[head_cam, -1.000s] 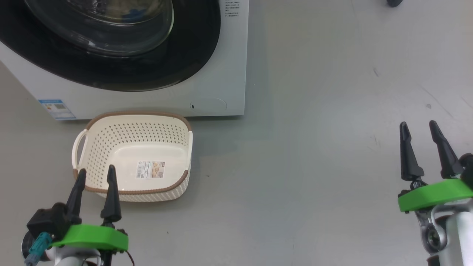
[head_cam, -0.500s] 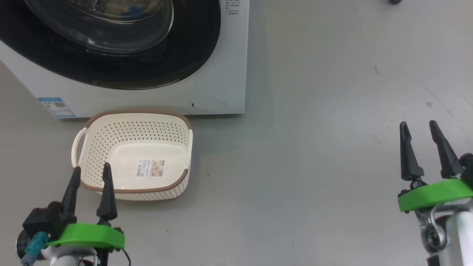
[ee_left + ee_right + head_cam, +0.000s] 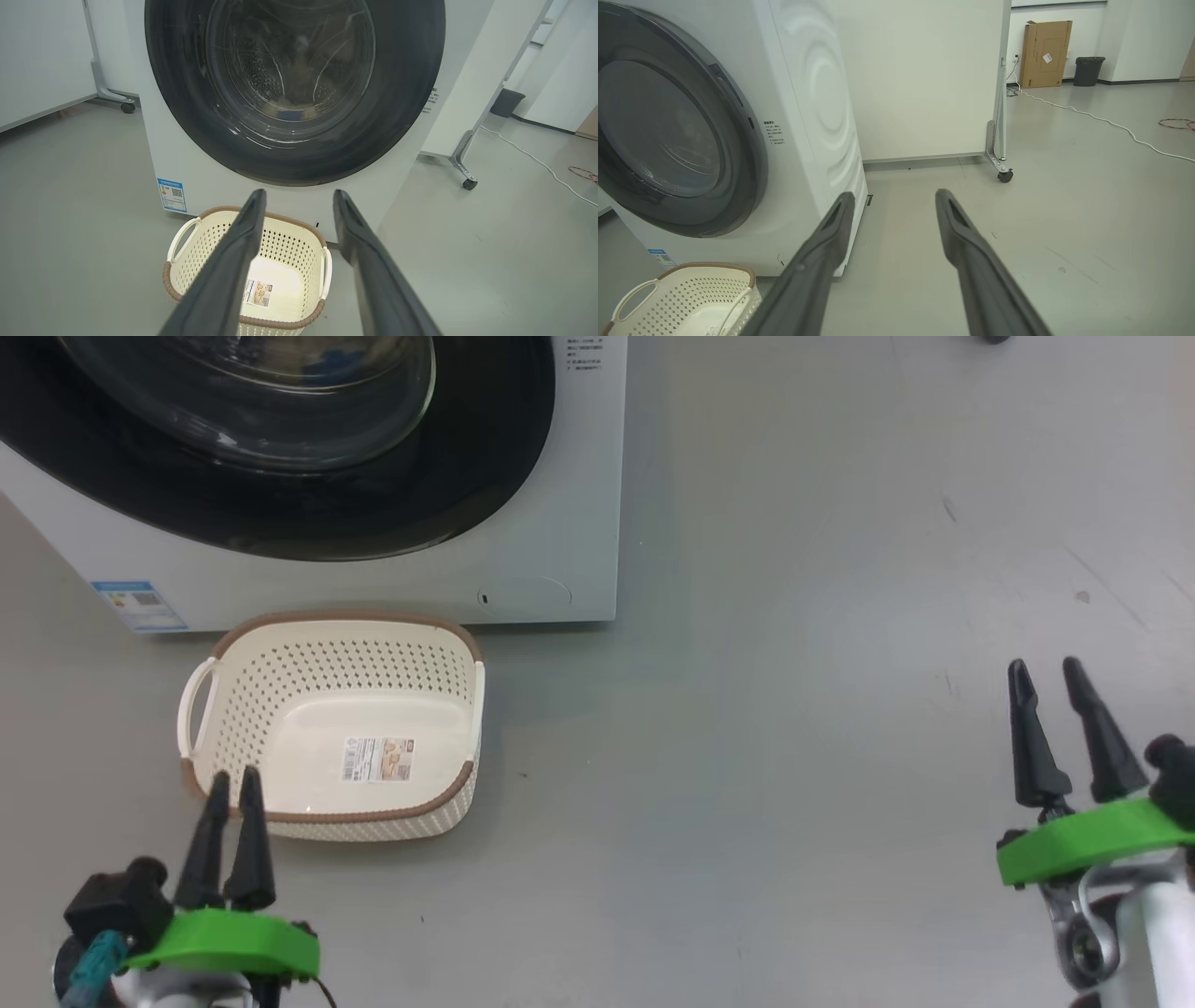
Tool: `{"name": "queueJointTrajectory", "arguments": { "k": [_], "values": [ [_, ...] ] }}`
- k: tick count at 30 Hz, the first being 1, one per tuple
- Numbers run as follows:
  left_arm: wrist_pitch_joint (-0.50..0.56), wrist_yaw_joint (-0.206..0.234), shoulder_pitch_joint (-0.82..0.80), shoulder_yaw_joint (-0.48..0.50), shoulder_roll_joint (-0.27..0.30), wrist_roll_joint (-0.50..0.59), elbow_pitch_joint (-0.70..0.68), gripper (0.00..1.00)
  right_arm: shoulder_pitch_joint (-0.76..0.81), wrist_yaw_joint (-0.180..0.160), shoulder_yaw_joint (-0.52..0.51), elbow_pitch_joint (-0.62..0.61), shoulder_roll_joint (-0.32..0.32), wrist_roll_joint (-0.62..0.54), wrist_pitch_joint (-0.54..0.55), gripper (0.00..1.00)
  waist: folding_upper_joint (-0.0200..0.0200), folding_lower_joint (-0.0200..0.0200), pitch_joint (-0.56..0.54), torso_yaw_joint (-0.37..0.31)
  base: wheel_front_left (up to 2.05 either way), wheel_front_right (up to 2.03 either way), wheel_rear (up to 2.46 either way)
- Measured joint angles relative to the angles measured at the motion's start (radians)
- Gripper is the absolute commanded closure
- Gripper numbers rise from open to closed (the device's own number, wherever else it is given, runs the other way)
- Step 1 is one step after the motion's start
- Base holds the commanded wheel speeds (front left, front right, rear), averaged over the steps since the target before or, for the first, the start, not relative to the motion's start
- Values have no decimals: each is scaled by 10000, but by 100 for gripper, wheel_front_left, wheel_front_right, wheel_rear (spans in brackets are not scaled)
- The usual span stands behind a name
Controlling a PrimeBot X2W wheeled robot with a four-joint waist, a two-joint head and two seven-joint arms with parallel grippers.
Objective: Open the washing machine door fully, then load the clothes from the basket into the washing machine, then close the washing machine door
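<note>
- One bundle, the clothes (image 3: 286, 111), is being glimpsed as a pale and blue patch low behind the glass of the washing machine door (image 3: 294, 154). That door is being kept shut against the washing machine (image 3: 588, 504).
- The basket (image 3: 345, 619) is being left empty on the floor just before the washing machine's front, unmoved from a second ago.
- The left gripper (image 3: 234, 775) is being drawn back from the washing machine, over the basket's near rim. Its jaws are being narrowed yet kept apart, clamped on nothing.
- The right gripper (image 3: 1044, 665) is being held well apart from the washing machine, off its front corner, its jaws slightly narrowed but apart.
- All three steps are being judged done, and the arms are being retired.
</note>
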Motion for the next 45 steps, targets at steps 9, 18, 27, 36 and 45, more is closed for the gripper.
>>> {"name": "queueJointTrajectory", "arguments": {
  "k": [9, 18, 27, 36, 45],
  "values": [
    [186, 2, 508, -73, -226, -485, 717, 100, 577, 0, 40, 832, 134, 504, 192, 100, 0, 0, -59, 21, 0, 0, 0],
    [447, 2, 508, -56, -230, -1423, 675, 100, 578, 0, 75, 802, 134, 1574, 416, 100, 0, 0, -154, 55, 0, 0, 0],
    [709, 2, 508, -10, -242, -2464, 623, 100, 579, 0, 140, 775, 134, 2750, 709, 100, 0, 0, -259, 93, 0, 0, 0],
    [982, 2, 508, 17, -280, -3415, 556, 100, 580, 0, 174, 738, 134, 3800, 945, 100, 0, 0, -353, 127, 0, 0, 0],
    [1231, 2, 509, 48, -291, -4259, 504, 100, 583, 0, 213, 725, 134, 4732, 1208, 100, 0, 0, -437, 157, 0, 0, 0]
  ]
}}
